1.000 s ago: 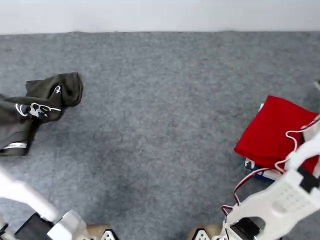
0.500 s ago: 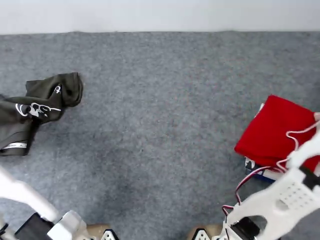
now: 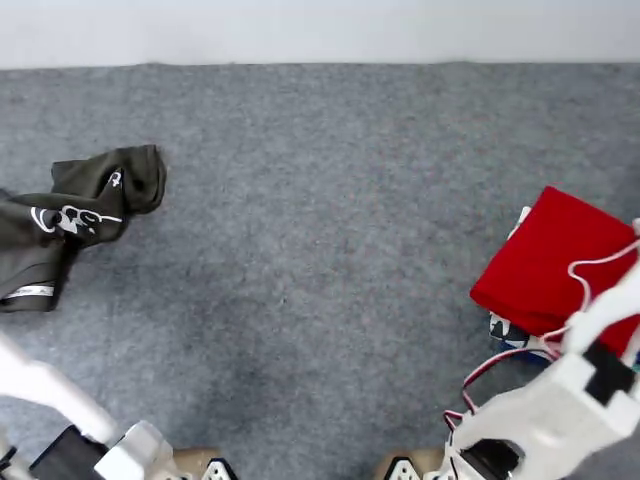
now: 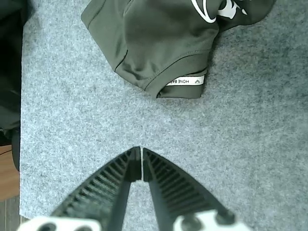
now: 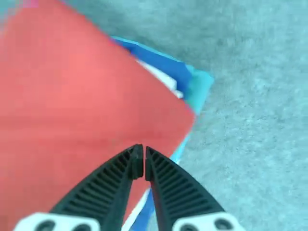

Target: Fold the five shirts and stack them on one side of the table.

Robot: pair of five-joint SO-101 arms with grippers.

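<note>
Clenched empty, the right end effector point(image 5: 140, 161) hangs over the red shirt point(image 3: 548, 260) topping the folded stack point(image 3: 508, 330), kept aside for folding room. Well apart from that stack, the left end effector point(image 4: 141, 163), also clenched empty, hangs beside the crumpled dark shirt point(image 3: 70, 225).

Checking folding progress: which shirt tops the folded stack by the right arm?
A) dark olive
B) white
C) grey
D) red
D: the folded red fabric shirt lies uppermost, with blue and white folded edges peeking out beneath it; the crumpled dark olive shirt lies apart, far from the stack.
</note>
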